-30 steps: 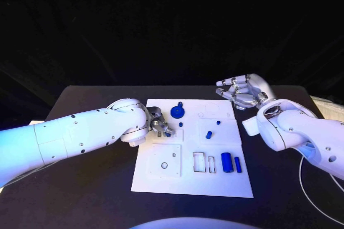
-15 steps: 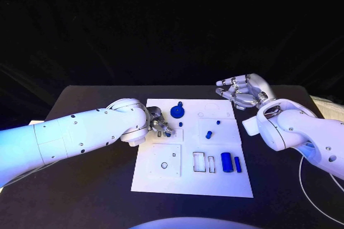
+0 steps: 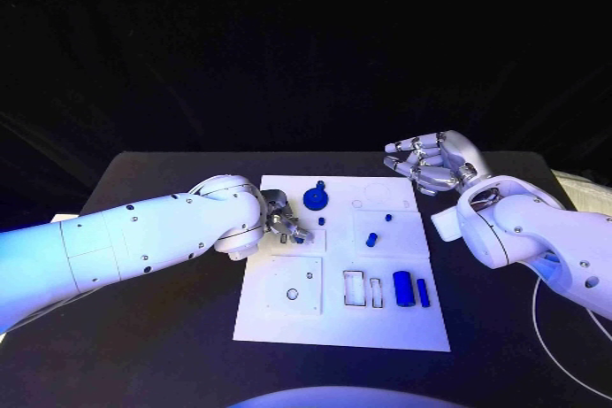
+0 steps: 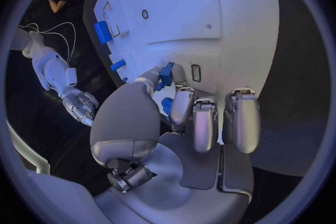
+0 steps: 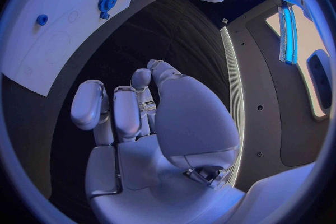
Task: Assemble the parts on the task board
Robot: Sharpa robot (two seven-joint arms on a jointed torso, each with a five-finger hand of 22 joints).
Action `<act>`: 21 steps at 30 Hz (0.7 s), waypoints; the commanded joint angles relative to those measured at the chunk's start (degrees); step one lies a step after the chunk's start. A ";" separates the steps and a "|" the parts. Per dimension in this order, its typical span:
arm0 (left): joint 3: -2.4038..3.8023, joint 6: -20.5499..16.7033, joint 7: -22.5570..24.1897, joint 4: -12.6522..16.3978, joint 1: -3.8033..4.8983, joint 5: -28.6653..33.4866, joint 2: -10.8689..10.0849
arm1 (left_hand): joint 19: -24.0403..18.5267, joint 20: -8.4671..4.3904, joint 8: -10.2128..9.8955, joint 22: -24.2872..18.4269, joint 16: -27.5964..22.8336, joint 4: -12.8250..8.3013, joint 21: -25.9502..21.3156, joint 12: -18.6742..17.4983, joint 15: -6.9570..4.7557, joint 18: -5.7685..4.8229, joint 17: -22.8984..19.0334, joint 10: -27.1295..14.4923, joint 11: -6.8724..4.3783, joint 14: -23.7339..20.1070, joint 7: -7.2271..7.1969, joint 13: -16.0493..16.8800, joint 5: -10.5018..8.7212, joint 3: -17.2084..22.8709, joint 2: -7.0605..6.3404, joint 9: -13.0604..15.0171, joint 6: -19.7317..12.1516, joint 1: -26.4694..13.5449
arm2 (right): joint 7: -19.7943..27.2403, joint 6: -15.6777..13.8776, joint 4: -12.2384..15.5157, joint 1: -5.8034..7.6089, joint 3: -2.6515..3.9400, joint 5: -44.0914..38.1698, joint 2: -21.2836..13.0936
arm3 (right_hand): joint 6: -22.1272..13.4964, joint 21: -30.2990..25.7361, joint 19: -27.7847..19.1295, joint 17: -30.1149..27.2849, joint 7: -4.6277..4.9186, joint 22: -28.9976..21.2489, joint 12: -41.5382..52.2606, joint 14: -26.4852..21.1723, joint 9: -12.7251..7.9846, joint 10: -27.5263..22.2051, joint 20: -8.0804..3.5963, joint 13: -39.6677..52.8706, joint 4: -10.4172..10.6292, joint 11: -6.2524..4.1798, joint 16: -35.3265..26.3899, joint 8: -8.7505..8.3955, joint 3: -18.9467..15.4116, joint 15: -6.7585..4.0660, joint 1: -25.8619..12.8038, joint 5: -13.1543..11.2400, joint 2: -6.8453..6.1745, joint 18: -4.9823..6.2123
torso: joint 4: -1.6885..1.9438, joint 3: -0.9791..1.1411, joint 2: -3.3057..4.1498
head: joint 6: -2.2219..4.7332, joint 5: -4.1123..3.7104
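Task board lies mid-table, white plate, near edge bare, parts spread over both halves.

Nearest the robot: a blue cylinder with a thin blue bar just beside it, next to two rectangular cutouts. Further out, a small blue peg. Beyond that, a blue gear near the far edge.

Left hand is low over the board's left side, thumb and a finger pinching a small blue part; other fingers curled alongside. Looks like an insertion step. To do it well: square the part to the small rectangular slot just beside the fingertips, lower straight, keep the pinch until it seats, don't drag sideways across the plate.

Right hand hovers off the board's far right corner, fingers loosely curled, holding nothing. Keep it clear.

View differences: the head view gives the whole layout but the left arm hides the pinch; part is barely a speck there. The left wrist view shows the grip and the slot plainly. The right wrist view confirms its palm is empty, and shows the gear from the far side.
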 commanded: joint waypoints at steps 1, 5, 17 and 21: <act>-0.14 1.33 -0.24 0.04 -0.17 -0.46 0.05 | 2.93 -0.41 0.30 9.59 0.18 0.49 0.18 0.11 -0.38 -0.66 15.09 -0.17 -0.17 5.82 0.46 0.06 0.11 -0.94 0.11 -0.12 0.04 0.70 | 0.59 0.43 0.10 -0.05 0.00 -0.15 0.00 | -0.39 -0.26 -0.37 -0.09 0.17 -0.05 -0.17 1.29 0.02 -0.52 -0.18 -0.05 0.14 0.07 -0.22 -0.02 0.20 0.41 -0.61 -0.20 0.01 0.38 | -0.02 -0.01 0.00 | -0.01 0.01; -0.14 1.12 -0.25 0.05 -0.17 -0.51 0.05 | 3.00 -0.40 0.46 9.72 0.18 1.55 0.26 0.19 -0.36 -0.69 15.09 -0.12 -0.15 5.82 0.48 0.13 0.11 -2.80 0.42 -0.35 0.08 0.80 | 0.62 0.44 0.11 -0.05 -0.01 -0.15 -0.01 | -0.40 -0.29 -0.39 -0.12 0.17 -0.08 -0.19 1.29 0.02 -0.54 -0.18 -0.07 0.16 0.08 -0.24 -0.02 0.19 0.42 -0.64 -0.23 0.00 0.38 | -0.01 0.01 0.01 | 0.00 0.01; -0.11 1.06 -0.28 0.27 -0.16 -0.61 -0.14 | 3.28 -0.40 0.93 10.22 0.18 3.76 0.67 0.50 -0.37 -0.82 15.09 0.09 -0.17 5.82 0.44 0.39 0.13 -6.42 1.29 -0.71 0.21 1.05 | 0.67 0.47 -0.01 -0.14 -0.03 -0.15 0.06 | -0.40 -0.29 -0.39 -0.12 0.17 -0.08 -0.19 1.29 0.02 -0.54 -0.18 -0.07 0.16 0.08 -0.24 -0.02 0.19 0.42 -0.64 -0.23 0.00 0.38 | -0.03 0.03 -0.02 | -0.08 0.02; -0.09 1.32 -0.33 0.42 -0.15 -0.63 -0.19 | 3.38 -0.41 1.05 10.39 0.18 4.22 0.83 0.62 -0.38 -0.87 15.09 0.18 -0.20 5.82 0.41 0.50 0.13 -7.08 1.47 -0.77 0.26 1.10 | 0.67 0.49 -0.05 -0.22 -0.03 -0.15 0.10 | -0.40 -0.29 -0.39 -0.12 0.17 -0.08 -0.19 1.29 0.02 -0.54 -0.18 -0.07 0.16 0.08 -0.24 -0.02 0.19 0.42 -0.64 -0.23 0.00 0.38 | -0.02 0.03 0.01 | -0.05 -0.01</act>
